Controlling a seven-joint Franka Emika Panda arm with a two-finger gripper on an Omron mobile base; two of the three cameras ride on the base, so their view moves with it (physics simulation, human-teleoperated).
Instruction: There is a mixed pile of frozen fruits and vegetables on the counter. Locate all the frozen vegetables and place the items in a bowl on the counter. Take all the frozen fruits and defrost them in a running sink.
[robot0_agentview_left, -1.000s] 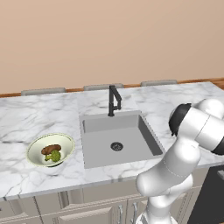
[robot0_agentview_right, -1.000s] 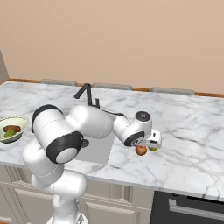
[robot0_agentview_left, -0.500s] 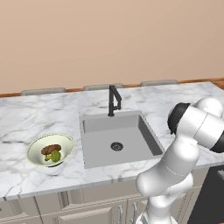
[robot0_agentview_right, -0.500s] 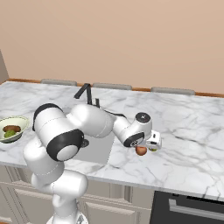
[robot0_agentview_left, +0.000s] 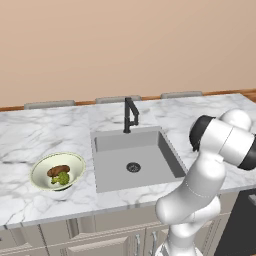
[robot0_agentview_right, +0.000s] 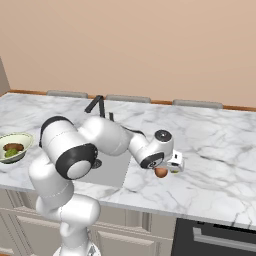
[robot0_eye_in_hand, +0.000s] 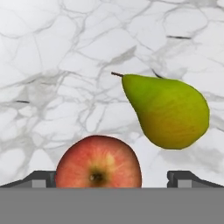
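Gripper (robot0_eye_in_hand: 112, 178) is spread wide, nothing held, hanging right over the apple (robot0_eye_in_hand: 98, 162) on the counter (robot0_eye_in_hand: 52, 52), right of the sink (robot0_agentview_left: 134, 156). In the hand view both fingertips (robot0_eye_in_hand: 41, 178) straddle the apple, but it sits off-centre toward one tip, so a close from here could push it sideways and roll it rather than pinch it. The pear (robot0_eye_in_hand: 168, 109) lies just beside the apple, on its far side from the hand, stem pointing away from the other tip; the two don't touch, since a strip of marble shows between them. If they did, a descent could nudge the pear and send it rolling. Broccoli (robot0_agentview_left: 62, 178) and the potato (robot0_agentview_left: 58, 170) are already in the bowl (robot0_agentview_left: 76, 161), left of the sink. Open marble lies right of and behind the fruits; the counter's front edge is near, so a roll that way risks a drop.
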